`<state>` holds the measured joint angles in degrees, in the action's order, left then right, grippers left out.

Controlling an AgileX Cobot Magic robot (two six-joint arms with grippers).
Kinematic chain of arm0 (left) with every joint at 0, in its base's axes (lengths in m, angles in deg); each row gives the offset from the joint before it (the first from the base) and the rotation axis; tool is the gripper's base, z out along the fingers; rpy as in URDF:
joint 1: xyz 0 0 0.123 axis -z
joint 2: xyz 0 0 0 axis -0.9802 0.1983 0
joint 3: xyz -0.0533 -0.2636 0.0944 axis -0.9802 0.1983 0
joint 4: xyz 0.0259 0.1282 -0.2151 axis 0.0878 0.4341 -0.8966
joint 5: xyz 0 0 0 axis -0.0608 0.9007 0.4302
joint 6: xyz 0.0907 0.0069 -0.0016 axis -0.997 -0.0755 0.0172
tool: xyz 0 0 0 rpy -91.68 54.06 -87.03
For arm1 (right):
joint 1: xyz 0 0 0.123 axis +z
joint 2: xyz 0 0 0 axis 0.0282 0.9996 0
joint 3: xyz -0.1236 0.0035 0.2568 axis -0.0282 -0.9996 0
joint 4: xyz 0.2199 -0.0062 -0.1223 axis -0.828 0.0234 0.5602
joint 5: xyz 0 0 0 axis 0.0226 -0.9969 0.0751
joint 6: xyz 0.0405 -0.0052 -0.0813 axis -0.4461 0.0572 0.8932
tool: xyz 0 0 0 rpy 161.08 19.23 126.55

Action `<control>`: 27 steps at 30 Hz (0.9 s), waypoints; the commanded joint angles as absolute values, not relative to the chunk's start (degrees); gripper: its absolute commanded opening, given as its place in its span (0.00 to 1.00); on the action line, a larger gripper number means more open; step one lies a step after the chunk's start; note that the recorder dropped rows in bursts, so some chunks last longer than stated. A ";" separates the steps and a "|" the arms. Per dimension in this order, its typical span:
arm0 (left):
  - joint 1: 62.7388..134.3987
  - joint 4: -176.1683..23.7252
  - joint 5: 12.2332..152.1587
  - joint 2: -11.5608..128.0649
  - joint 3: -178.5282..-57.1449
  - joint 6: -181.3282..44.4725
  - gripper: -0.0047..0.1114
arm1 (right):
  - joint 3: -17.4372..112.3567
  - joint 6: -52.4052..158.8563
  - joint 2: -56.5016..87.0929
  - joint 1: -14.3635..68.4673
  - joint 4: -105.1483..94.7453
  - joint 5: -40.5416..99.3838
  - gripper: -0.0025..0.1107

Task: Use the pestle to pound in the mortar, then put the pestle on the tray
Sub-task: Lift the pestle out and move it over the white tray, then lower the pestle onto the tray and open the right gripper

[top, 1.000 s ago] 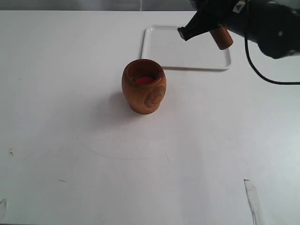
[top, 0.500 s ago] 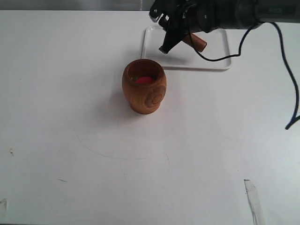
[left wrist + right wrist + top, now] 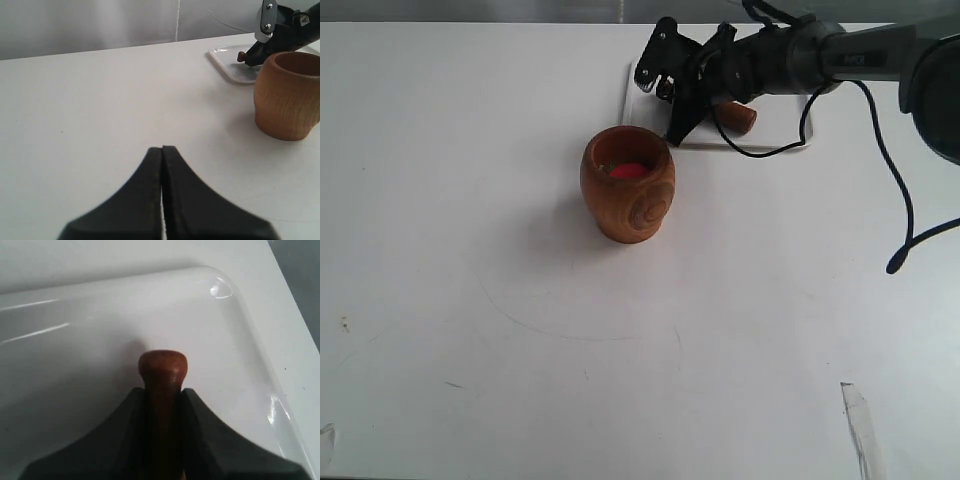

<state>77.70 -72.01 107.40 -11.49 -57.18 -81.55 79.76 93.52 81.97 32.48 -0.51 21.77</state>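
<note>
The orange-brown mortar point(image 3: 627, 184) stands upright mid-table, red inside; the left wrist view also catches the mortar point(image 3: 288, 95). Behind it lies the white tray point(image 3: 790, 135), largely covered by my right arm. My right gripper point(image 3: 685, 112) reaches low over the tray, shut on the dark brown pestle point(image 3: 735, 116), whose thick end pokes out behind the fingers. In the right wrist view the pestle point(image 3: 162, 372) sits clamped between the gripper point(image 3: 164, 392) fingers, its small knob just above the tray point(image 3: 235, 330) floor. My left gripper point(image 3: 162, 149) is shut and holds nothing, well away from the mortar.
A black cable point(image 3: 900, 200) loops off the right arm over the table's right side. A thin clear strip point(image 3: 858, 420) lies near the front right corner. The tray's near rim point(image 3: 740, 146) runs close behind the mortar.
My right gripper has swung left and down with the pestle, from high over the tray's right part to low over its left part.
</note>
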 commanded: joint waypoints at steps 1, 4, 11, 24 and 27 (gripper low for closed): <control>78.15 -72.44 107.23 -11.56 -57.14 -81.08 0.04 | 80.08 92.98 82.54 32.10 -0.24 21.21 0.20; 78.15 -72.44 107.23 -11.56 -57.14 -81.08 0.04 | 80.08 92.98 82.42 32.10 -0.24 21.89 0.38; 78.15 -72.44 107.23 -11.56 -57.14 -81.08 0.04 | 80.08 86.00 78.38 32.10 -0.40 20.57 0.54; 78.15 -72.44 107.23 -11.56 -57.14 -81.08 0.04 | 79.98 75.25 58.18 32.36 -0.52 -11.26 0.02; 78.15 -72.44 107.23 -11.56 -57.14 -81.08 0.04 | 78.76 74.54 52.88 32.91 -2.79 -15.78 0.02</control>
